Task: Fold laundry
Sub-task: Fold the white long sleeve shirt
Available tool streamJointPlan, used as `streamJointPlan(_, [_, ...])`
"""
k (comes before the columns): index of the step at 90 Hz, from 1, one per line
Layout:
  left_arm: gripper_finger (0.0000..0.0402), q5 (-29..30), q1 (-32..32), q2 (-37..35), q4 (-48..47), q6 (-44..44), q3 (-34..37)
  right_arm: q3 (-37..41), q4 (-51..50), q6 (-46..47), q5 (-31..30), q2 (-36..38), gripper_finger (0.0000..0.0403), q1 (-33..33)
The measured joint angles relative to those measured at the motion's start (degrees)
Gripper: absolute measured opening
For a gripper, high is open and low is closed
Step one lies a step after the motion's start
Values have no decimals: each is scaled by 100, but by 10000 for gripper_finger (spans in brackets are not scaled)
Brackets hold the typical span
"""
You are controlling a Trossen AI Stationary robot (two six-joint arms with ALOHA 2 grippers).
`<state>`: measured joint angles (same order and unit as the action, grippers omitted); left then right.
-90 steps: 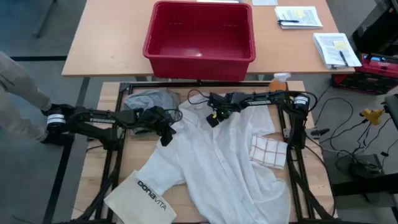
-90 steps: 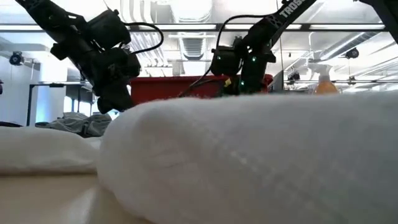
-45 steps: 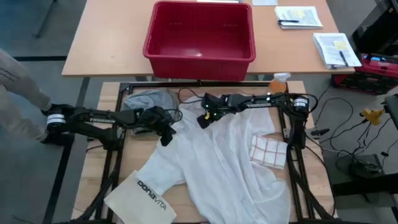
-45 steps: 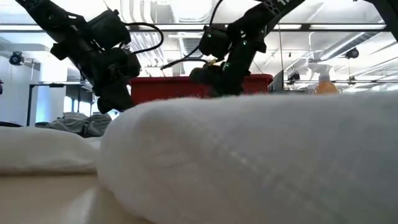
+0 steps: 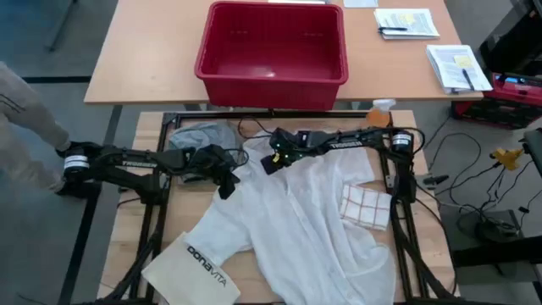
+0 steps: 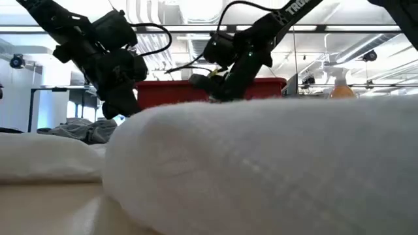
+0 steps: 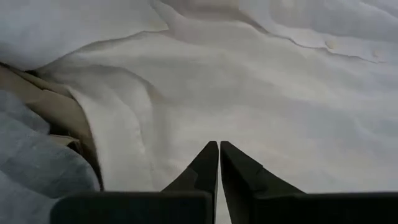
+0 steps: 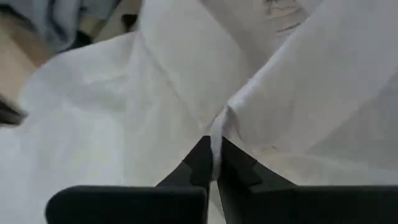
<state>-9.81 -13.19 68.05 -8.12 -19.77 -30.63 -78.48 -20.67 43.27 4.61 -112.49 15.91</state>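
Observation:
A large white shirt (image 5: 296, 212) lies spread over the table's middle. At the far left, a grey T-shirt (image 5: 201, 135) lies bunched with a khaki-tan piece (image 7: 59, 112) beside it. My left gripper (image 5: 227, 182) is shut at the shirt's left side, pointing down at the cloth (image 7: 218, 144). My right gripper (image 5: 273, 163) is shut on the shirt near its far edge. In the low view a white fold (image 6: 261, 163) fills the foreground, and both grippers (image 6: 121, 104) (image 6: 215, 81) show behind it. My left gripper's shut fingertips (image 7: 211, 152) meet the white shirt's flat surface (image 7: 217, 124) from above, slanting. Whether any cloth is caught between them I cannot tell. My right gripper pinches a raised fold of the white shirt (image 8: 217, 127) between its two fingers. The cloth rises from them in a ridge, and the rest lies on the table.
A red bin (image 5: 271, 42) stands on the far table, with papers (image 5: 406, 21) to its right. A stiff white "bonavita" bag (image 5: 199, 263) lies near left. A checked cloth (image 5: 366, 206) lies on the shirt's right side. An orange spray bottle (image 5: 381, 108) stands far right.
My right gripper has moved toward the table's left edge, drawing the pinched fold of the shirt's far part with it. The rest of the shirt has stayed flat.

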Motion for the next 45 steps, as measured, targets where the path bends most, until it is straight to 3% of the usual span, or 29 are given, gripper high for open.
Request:
streamJointPlan(23, [0, -23, 2, 0, 2, -2, 0, 0, 328, 268, -223, -13, 0, 99])
streamJointPlan(45, [0, -23, 2, 0, 4, -1, 0, 0, 350, -130, -170, -22, 10, 138])
